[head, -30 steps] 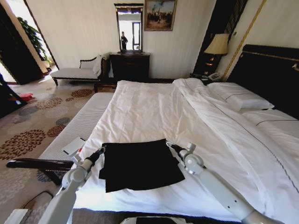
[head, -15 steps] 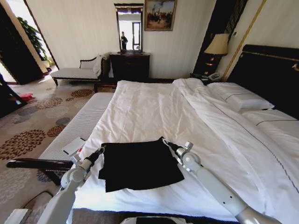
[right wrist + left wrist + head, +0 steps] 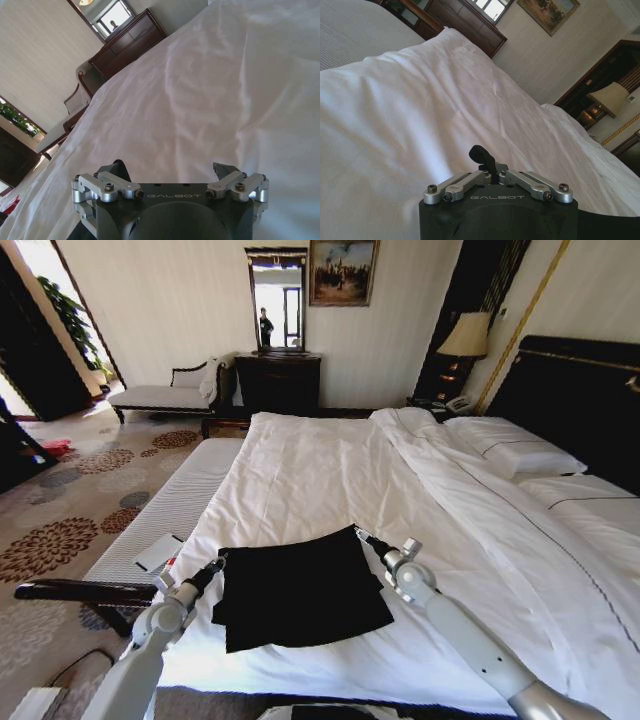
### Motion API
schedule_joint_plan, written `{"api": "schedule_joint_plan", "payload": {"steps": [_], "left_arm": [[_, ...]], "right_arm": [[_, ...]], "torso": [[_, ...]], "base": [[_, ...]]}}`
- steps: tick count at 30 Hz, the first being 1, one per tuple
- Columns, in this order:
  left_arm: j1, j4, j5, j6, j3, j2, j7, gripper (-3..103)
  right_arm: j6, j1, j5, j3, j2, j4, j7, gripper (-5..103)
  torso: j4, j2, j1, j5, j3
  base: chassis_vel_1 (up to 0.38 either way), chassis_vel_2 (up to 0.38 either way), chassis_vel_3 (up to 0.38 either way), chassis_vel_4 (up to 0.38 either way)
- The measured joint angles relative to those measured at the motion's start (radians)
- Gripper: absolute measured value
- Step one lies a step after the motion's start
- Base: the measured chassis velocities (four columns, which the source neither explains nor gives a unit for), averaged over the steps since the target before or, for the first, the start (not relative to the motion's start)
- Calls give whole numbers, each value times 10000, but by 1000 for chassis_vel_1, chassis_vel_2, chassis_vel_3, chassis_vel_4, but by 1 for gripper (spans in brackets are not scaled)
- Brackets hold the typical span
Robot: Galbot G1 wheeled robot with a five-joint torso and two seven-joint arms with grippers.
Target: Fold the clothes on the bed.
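Observation:
The clothes [image 3: 300, 590] are a black garment lying folded into a rough square on the white duvet, near the front edge of the bed [image 3: 330, 470]. My left gripper [image 3: 216, 564] is at its far left corner, fingers shut on the fabric edge. In the left wrist view the left gripper [image 3: 482, 156] shows its black fingertips pressed together over white duvet. My right gripper [image 3: 362, 536] sits at the garment's far right corner. In the right wrist view the right gripper [image 3: 170, 171] is open, its fingers spread wide above the duvet.
A striped upholstered bench [image 3: 175, 502] runs along the bed's left side with a flat white item [image 3: 158, 552] on it. Pillows [image 3: 515, 452] and a dark headboard [image 3: 580, 400] are at the right. A dresser [image 3: 278, 382] and chaise [image 3: 165, 395] stand by the far wall.
My right gripper shifted left, then farther up the bed, and the garment's far right corner moved up with it. The left arm stayed still.

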Motion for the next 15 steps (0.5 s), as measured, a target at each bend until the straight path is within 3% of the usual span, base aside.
{"api": "schedule_joint_plan", "payload": {"steps": [9, 15], "left_arm": [[76, -88, 77, -36, 12, -11, 13, 1], [82, -81, 142, -57, 35, -27, 25, 1]], "right_arm": [[1, -29, -399, -12, -48, -321, -7, 100], [-70, -50, -10, -20, -81, -66, -7, 100]], "torso": [[-1, 0, 0, 1, 0], [-1, 0, 0, 0, 0]], "base": [[0, 0, 0, 0], [0, 0, 0, 0]]}}
